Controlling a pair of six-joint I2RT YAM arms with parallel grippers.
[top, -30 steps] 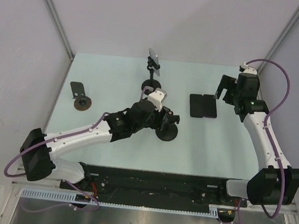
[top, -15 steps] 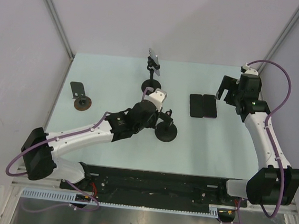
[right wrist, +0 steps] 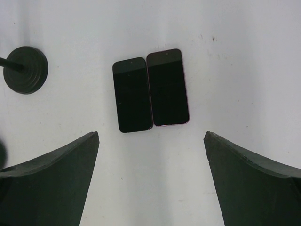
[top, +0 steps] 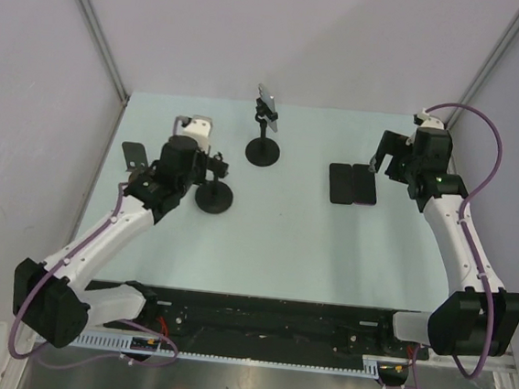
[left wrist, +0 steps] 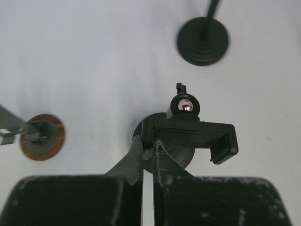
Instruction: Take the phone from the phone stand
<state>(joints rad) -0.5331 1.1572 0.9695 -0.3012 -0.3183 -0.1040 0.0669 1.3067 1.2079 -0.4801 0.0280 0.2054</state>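
Left claw [left wrist: 148,143] pinches empty black clamp stand [left wrist: 190,134], right claw [right wrist: 151,136] spread; you've one pale stand-mounted phone [top: 268,99] left to pull.

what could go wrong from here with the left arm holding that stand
1. The left end effector pinches the empty stand at one end of its cradle, so it may twist or tip when released.
2. The phone sits high on a thin-stemmed stand; pulling it without bracing the base could topple both.
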